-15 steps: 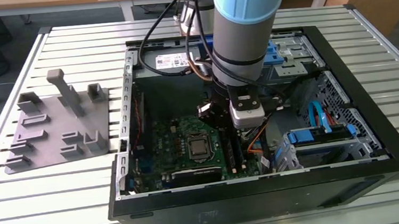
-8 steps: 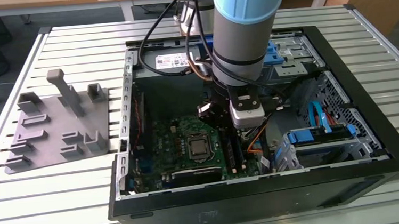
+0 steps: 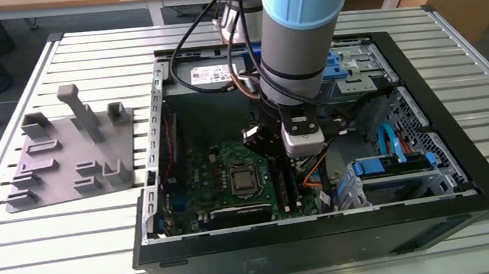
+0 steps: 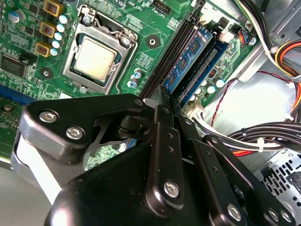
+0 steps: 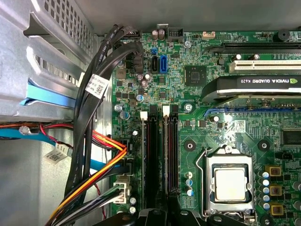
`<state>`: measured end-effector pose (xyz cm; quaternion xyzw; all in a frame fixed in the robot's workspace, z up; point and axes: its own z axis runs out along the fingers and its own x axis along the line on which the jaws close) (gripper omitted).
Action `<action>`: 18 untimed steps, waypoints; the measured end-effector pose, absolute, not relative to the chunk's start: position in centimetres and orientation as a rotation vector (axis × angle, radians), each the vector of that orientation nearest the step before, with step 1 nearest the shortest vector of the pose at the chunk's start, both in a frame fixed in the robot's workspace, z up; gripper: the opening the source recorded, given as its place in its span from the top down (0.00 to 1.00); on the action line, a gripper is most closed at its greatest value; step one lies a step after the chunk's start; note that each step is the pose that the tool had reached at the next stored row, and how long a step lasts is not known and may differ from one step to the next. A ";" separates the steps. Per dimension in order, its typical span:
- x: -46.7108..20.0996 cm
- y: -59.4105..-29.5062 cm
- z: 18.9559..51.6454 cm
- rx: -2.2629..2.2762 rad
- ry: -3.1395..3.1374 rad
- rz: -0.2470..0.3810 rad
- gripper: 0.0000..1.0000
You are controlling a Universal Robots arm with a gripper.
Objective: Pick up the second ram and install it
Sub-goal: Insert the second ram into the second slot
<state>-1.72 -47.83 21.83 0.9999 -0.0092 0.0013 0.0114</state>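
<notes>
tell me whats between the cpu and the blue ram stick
Second wrist view: small capacitors and long black slots lie between the cpu and the ram stick.

The computer case [image 3: 457,179] lies open on the table [image 3: 25,239]. To the exterior view's left of the case rests a parts holder [image 3: 67,154]. Inside the case, the motherboard [image 3: 203,173] lies flat, the gripper [image 3: 302,147] just above it.

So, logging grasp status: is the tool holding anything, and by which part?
Cannot be told: the tool meets the near end of the second ram, which stands upright on the motherboard.
</notes>
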 end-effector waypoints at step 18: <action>-1.7 -47.8 22.7 3.091 -0.028 0.005 0.87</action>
